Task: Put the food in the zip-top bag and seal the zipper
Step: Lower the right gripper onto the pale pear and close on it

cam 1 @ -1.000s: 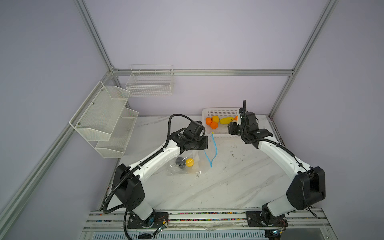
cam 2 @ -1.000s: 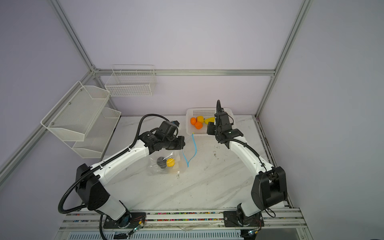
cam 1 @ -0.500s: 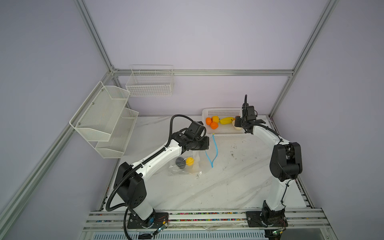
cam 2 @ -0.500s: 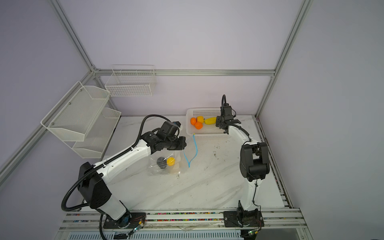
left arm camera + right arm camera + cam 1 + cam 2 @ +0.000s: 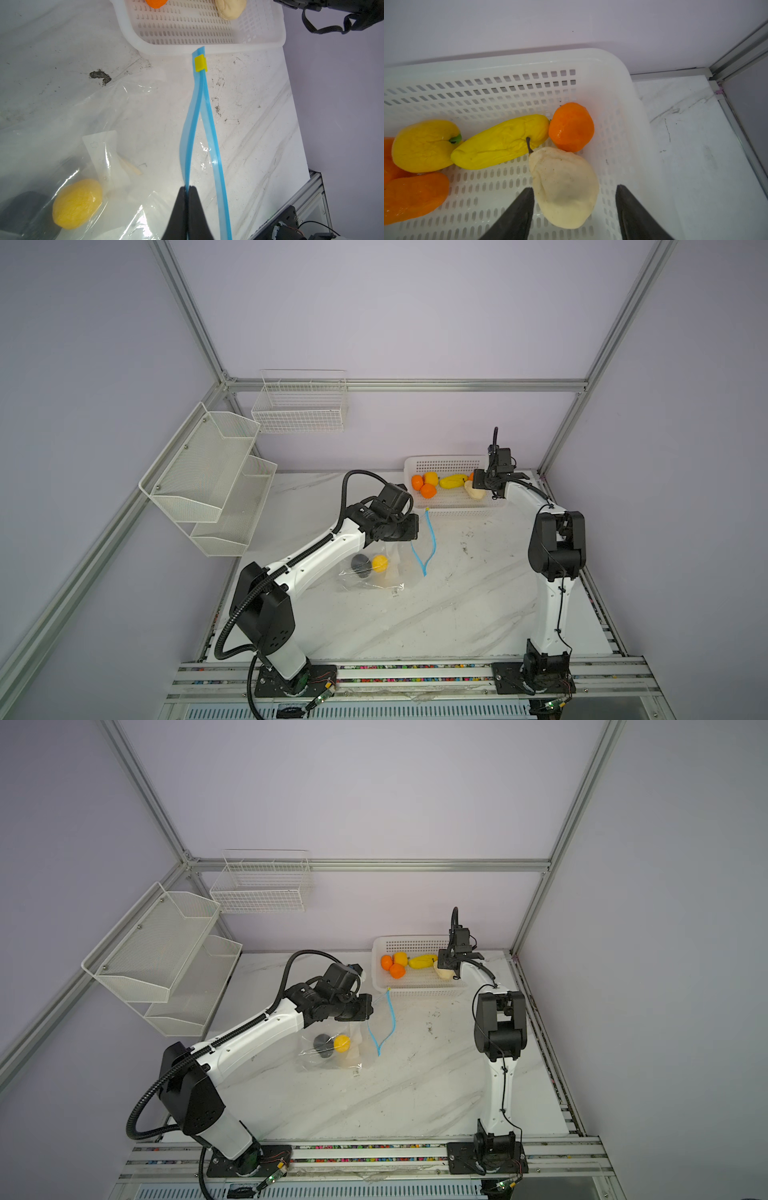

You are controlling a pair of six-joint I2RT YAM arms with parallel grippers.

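1. Left jaws are clenched on one lip of the zipper (image 5: 194,116). Its yellow slider (image 5: 200,63) sits at the other end, by the basket (image 5: 239,46).
2. The bag (image 5: 386,583) lies on the worktop (image 5: 457,605) (mouth gaping) with a yellow fruit (image 5: 76,204) and a dark lump (image 5: 360,563) inside.
3. Right jaws stand released above the cream bulb (image 5: 564,187) in the basket, not yet touching it.
4. Near the bulb lie an orange ball (image 5: 571,126), a long yellow fruit (image 5: 500,143), a yellow pepper (image 5: 423,145) and two more orange pieces (image 5: 413,195).
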